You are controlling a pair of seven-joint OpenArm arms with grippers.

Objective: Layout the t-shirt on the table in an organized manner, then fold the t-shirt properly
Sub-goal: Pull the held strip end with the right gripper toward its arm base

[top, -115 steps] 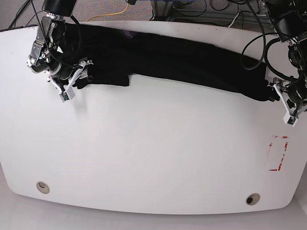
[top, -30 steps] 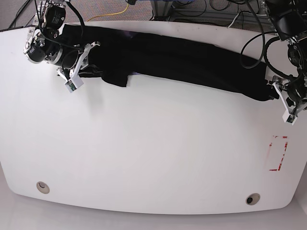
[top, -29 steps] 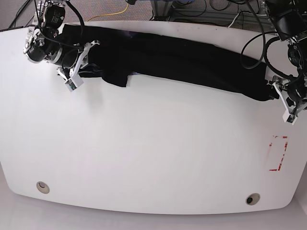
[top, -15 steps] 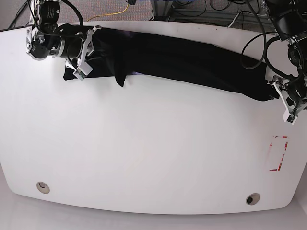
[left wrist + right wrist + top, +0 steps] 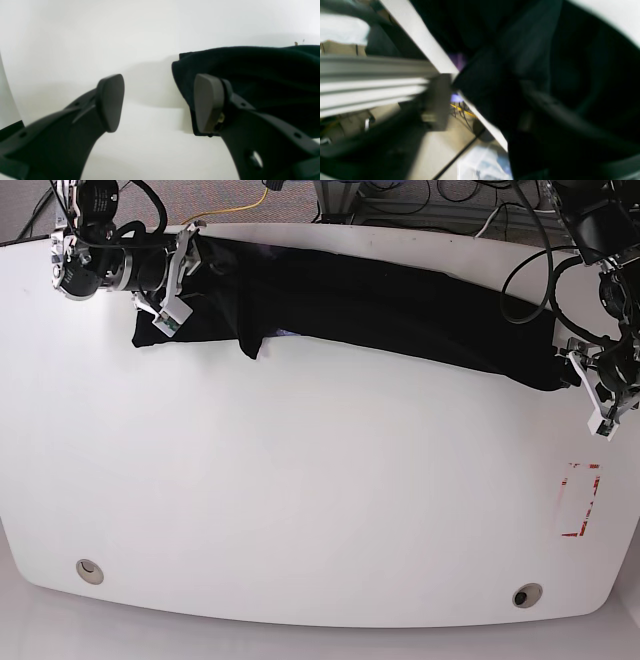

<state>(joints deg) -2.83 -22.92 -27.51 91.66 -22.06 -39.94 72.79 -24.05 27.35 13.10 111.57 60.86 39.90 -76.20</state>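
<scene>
Lying along the table's (image 5: 300, 480) far edge, the shirt (image 5: 380, 300) runs lengthwise between both arms — a bunched band. Left gripper (image 5: 160, 102) gapes wide, holding nothing, one pad against the shirt's end. Right gripper (image 5: 172, 275) sits over the opposite end — its view blurred, grip undetermined.

I'm running this in a robotics lab. My two arms are mounted at a glossy white desk (image 5: 300, 510) with red tape marks (image 5: 580, 500). Loose cables (image 5: 440, 195) trail over grey carpet (image 5: 210, 198) behind it, beside an aluminium frame rail (image 5: 370, 85).
</scene>
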